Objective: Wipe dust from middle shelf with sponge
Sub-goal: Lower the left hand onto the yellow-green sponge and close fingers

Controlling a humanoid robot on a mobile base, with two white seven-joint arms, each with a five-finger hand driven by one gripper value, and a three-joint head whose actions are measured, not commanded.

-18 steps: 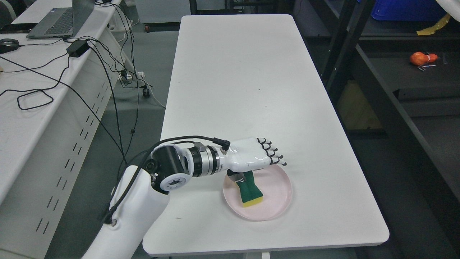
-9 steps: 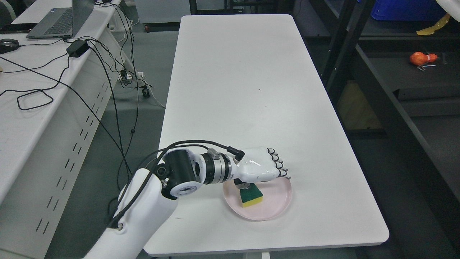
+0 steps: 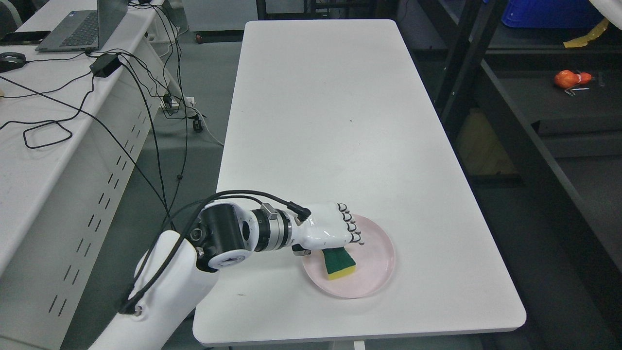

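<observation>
A green and yellow sponge point(image 3: 340, 265) lies on a pink plate point(image 3: 380, 262) near the front of the white table point(image 3: 330, 121). My left hand point(image 3: 346, 241) sits over the sponge's far end, with its fingers open and the thumb tucked underneath. The hand hides the sponge's upper part. The dark shelf unit point(image 3: 554, 116) stands to the right of the table. My right arm is out of view.
An orange object point(image 3: 566, 78) lies on a shelf board at the right. A blue bin point(image 3: 549, 12) sits higher up on the shelf. A side desk point(image 3: 29, 160) at the left carries a laptop point(image 3: 82, 26) and cables.
My left hand came down over the sponge and drew back to the left. The sponge's near end has stayed in the same place on the plate.
</observation>
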